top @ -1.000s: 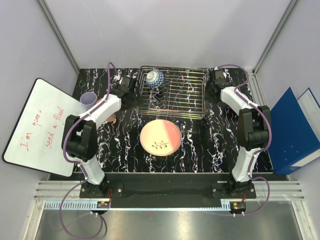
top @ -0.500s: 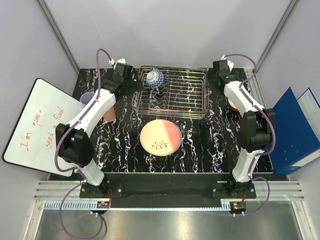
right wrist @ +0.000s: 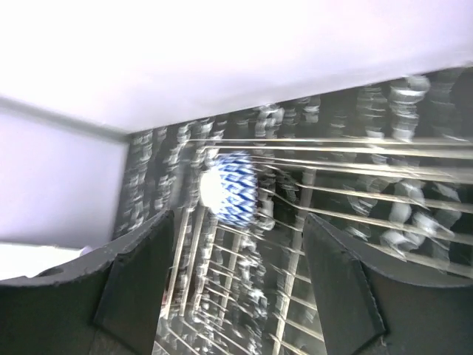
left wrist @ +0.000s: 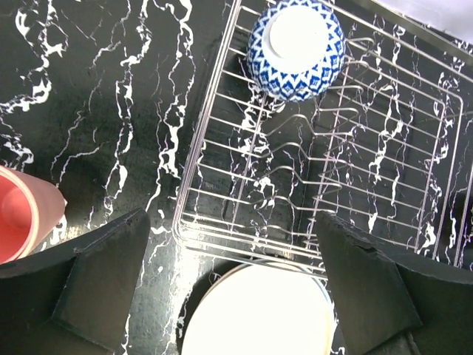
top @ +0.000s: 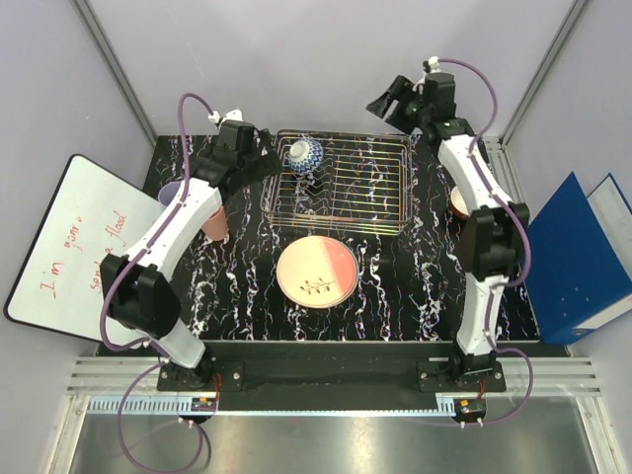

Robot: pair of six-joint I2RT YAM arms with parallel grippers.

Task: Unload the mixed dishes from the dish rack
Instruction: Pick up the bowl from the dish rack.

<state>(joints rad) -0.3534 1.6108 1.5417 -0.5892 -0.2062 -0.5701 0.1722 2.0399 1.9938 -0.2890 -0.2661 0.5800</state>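
Left gripper (left wrist: 233, 222) wide, empty, over dish rack's (top: 380, 197) left end. Right gripper (right wrist: 238, 220) parted, empty, high beyond far-right corner. Blue-white patterned bowl (left wrist: 295, 48) sits upside down in rack's far-left corner, likely the last piece; right must reach, descend, straddle it.

Tabletop (top: 395, 296): black marble pattern with white veins.
Far middle: silver wire dish rack (top: 336, 228) stands on it.
Before the rack: cream-and-pink plate (top: 316, 272), lying flat, near the rack's front edge.
Left side: pink cup (top: 215, 225); lavender cup (top: 170, 194) at the edge.
Right side: cream dish (top: 460, 204), partly hidden.
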